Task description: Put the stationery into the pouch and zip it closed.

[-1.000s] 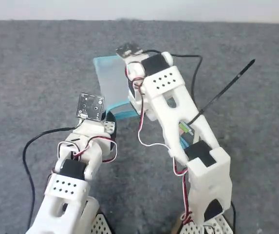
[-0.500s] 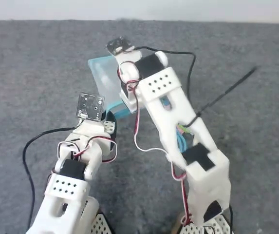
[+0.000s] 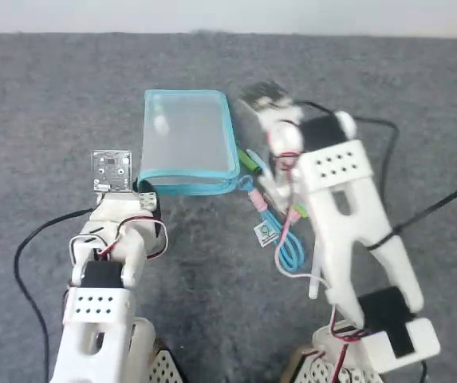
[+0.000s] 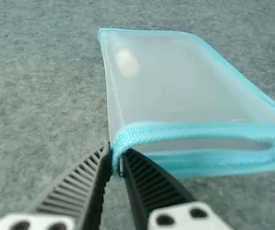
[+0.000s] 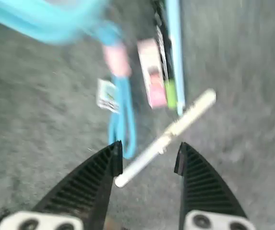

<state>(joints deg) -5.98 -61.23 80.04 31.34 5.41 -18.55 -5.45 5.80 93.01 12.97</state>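
Grey bench (image 3: 53, 96) — right claw (image 5: 149, 146), spread wide, has swung off the pouch (image 3: 187, 140) to the stationery (image 3: 266, 231); left claw (image 4: 115, 155) pinches the pouch's corner — loading likely comes next.

One pouch (image 3: 188, 140), one white pen (image 5: 166, 138) and one blue looped cord (image 5: 123, 122).

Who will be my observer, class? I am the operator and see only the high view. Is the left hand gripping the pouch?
Observer: Yes. In the left wrist view, the left hand is shut on a corner of the pouch, at its teal edge.
Operator: And the other arm?
Observer: The right hand is open above a white pen, which lies loose outside the pouch.
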